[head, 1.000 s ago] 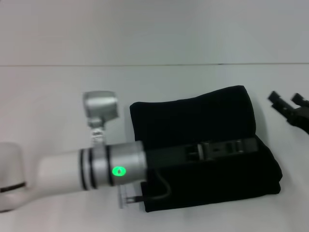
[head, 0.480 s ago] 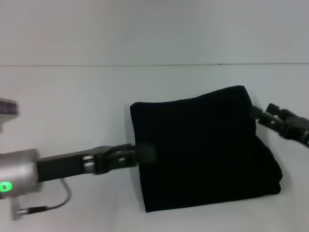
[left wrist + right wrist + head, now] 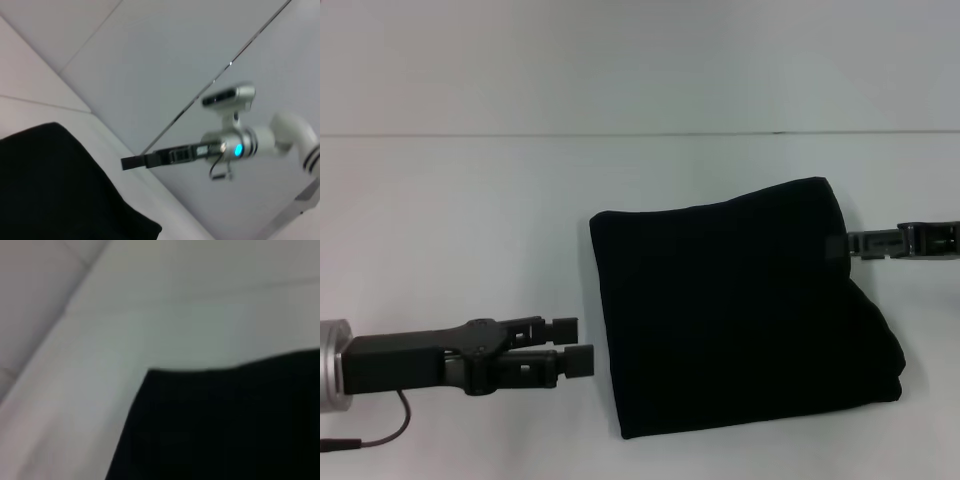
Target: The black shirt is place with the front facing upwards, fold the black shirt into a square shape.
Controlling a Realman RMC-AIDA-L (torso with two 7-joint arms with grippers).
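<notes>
Shirt first: the black shirt (image 3: pixel 735 310) lies folded into a rough square on the white table (image 3: pixel 460 220), centre-right in your head view. Your left gripper (image 3: pixel 578 345) sits at about eight o'clock from it, just off the cloth's edge, fingers slightly spread and holding nothing. Your right gripper (image 3: pixel 848 245) hovers above the fold's edge at two o'clock; it pinches no cloth.

- Bare bench (image 3: pixel 470 220) lies left of and far behind the black shirt (image 3: pixel 730 310).
- The left hand (image 3: pixel 578 345) sits near its left edge.
- The right hand (image 3: pixel 850 243) hovers above its right edge.
</notes>
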